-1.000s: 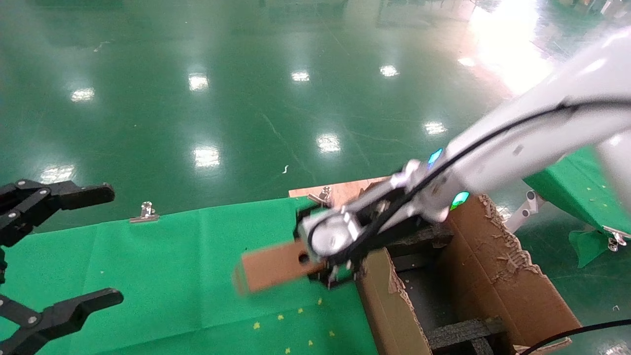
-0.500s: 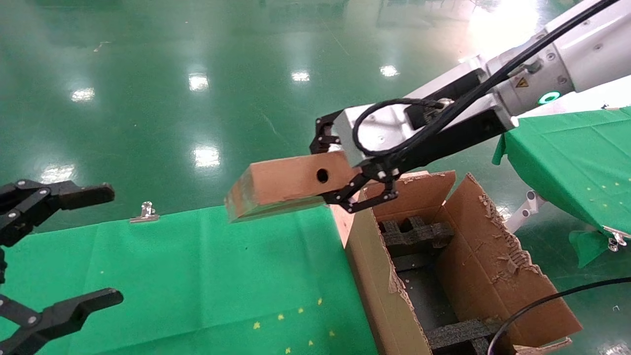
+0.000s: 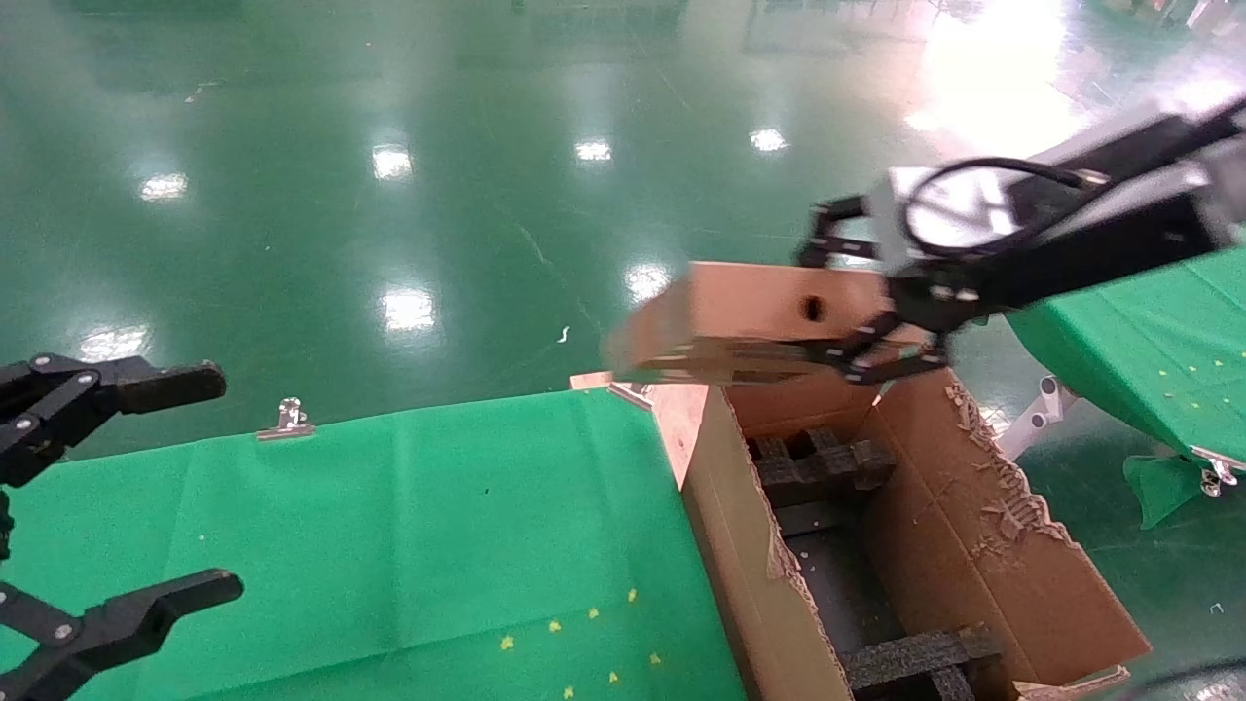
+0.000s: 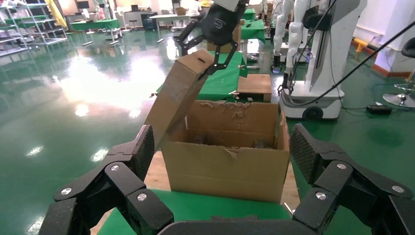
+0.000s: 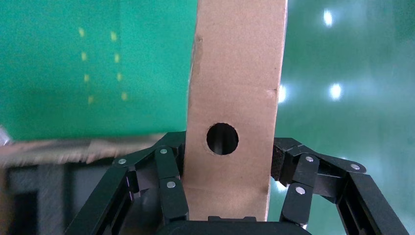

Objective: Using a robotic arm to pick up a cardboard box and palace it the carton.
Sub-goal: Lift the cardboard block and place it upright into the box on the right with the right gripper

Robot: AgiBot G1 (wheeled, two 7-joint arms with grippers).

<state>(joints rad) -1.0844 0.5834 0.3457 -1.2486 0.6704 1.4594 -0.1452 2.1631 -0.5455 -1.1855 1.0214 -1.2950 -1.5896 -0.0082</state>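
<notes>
The right gripper (image 3: 881,326) is clamping the cardboard box (image 3: 750,321) aloft, its long axis reaching out over the carton (image 3: 983,545) rim; the opening is lying below; the left gripper (image 3: 117,487) is idling, spread.

Flat brown cardboard box (image 3: 750,316), round-holed, hangs tilted above the open, ragged-flapped carton (image 3: 983,545).

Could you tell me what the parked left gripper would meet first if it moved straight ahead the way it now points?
Probably the carton's near wall: in the left wrist view it sits straight between the left gripper's open fingers, though depth is unclear.
</notes>
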